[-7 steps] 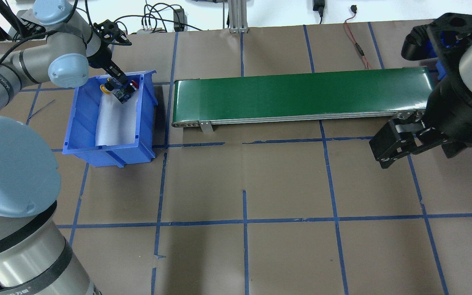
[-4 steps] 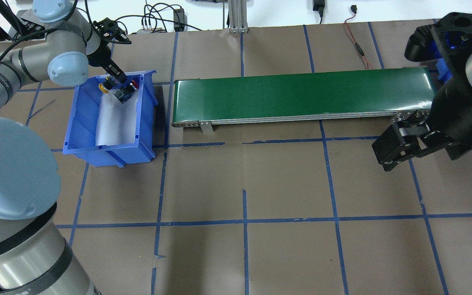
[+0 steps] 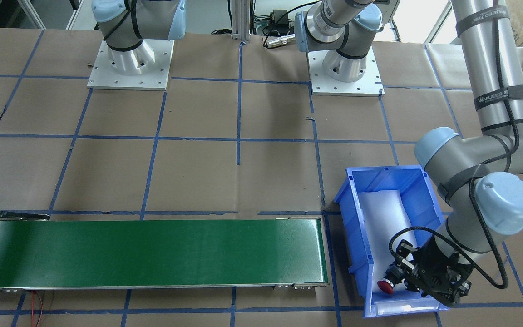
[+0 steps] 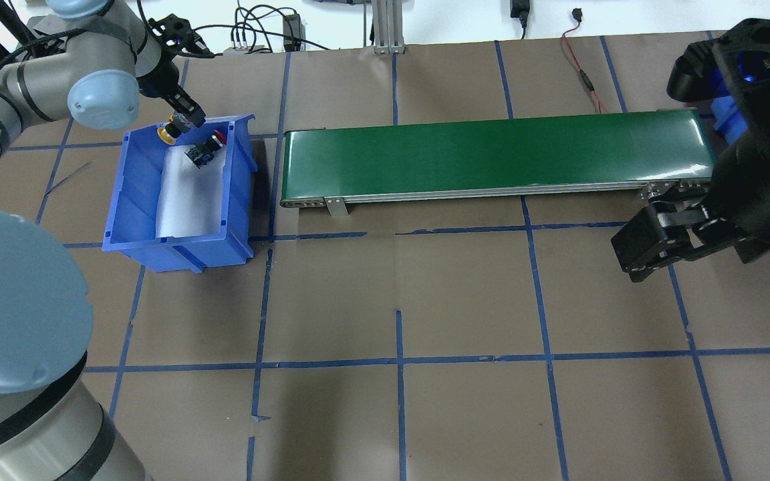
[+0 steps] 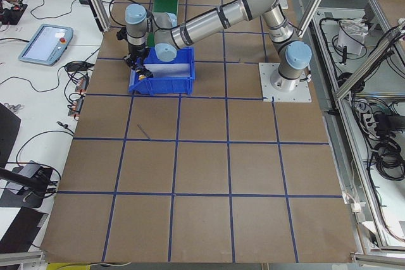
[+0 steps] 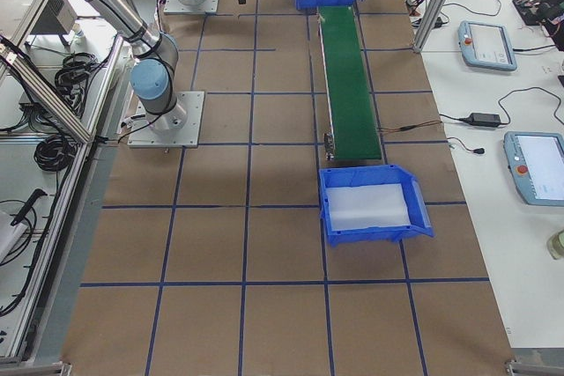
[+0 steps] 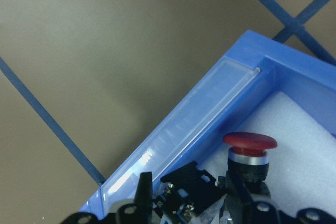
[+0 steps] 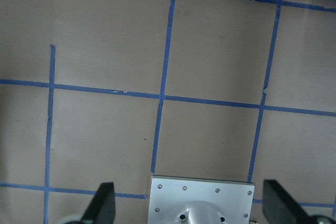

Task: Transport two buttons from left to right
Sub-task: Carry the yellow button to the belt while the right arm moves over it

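Observation:
My left gripper is shut on the yellow-capped button and holds it just over the far end of the blue bin. In the left wrist view the button's black body sits between my fingertips and its cap is hidden. The red mushroom-capped button lies on white foam in the bin, right beside it, and shows in the front view. My right gripper is open and empty, hovering over the table near the conveyor's right end.
A green conveyor belt runs from the bin towards the right. A second blue bin lined with foam stands past its right end, mostly hidden behind my right arm in the overhead view. Cables lie along the far table edge.
My left gripper has risen and drawn back towards the bin's far wall, taking the yellow button with it. The red button stayed put. My right gripper shifted slightly.

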You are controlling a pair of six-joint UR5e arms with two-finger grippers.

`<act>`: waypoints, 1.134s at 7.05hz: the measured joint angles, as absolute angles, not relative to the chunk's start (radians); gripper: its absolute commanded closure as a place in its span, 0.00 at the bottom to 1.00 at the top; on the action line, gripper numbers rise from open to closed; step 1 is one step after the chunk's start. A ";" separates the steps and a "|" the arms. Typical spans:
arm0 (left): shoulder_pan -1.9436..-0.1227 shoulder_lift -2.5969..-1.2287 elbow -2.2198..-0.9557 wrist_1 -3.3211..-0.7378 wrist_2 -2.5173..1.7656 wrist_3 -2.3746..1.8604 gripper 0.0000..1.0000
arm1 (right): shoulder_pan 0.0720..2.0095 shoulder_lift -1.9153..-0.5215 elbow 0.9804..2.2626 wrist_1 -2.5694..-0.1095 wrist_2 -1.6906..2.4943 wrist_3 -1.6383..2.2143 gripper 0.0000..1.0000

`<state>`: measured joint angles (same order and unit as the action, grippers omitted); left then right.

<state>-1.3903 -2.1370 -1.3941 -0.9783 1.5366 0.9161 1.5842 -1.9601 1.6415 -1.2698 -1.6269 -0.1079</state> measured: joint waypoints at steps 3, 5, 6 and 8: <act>-1.452 -2.006 -1.354 -1.143 1.537 0.775 0.51 | 1.585 -1.905 1.644 -1.281 -1.633 -0.105 0.00; -1.533 -1.996 -1.262 -1.224 1.535 0.623 0.51 | 1.584 -1.841 1.643 -1.318 -1.637 -0.101 0.00; -1.575 -2.012 -1.227 -1.234 1.532 0.548 0.51 | 1.583 -1.809 1.634 -1.336 -1.635 -0.097 0.00; -1.651 -2.089 -1.206 -1.180 1.537 0.474 0.51 | 1.583 -1.777 1.630 -1.353 -1.624 -0.095 0.00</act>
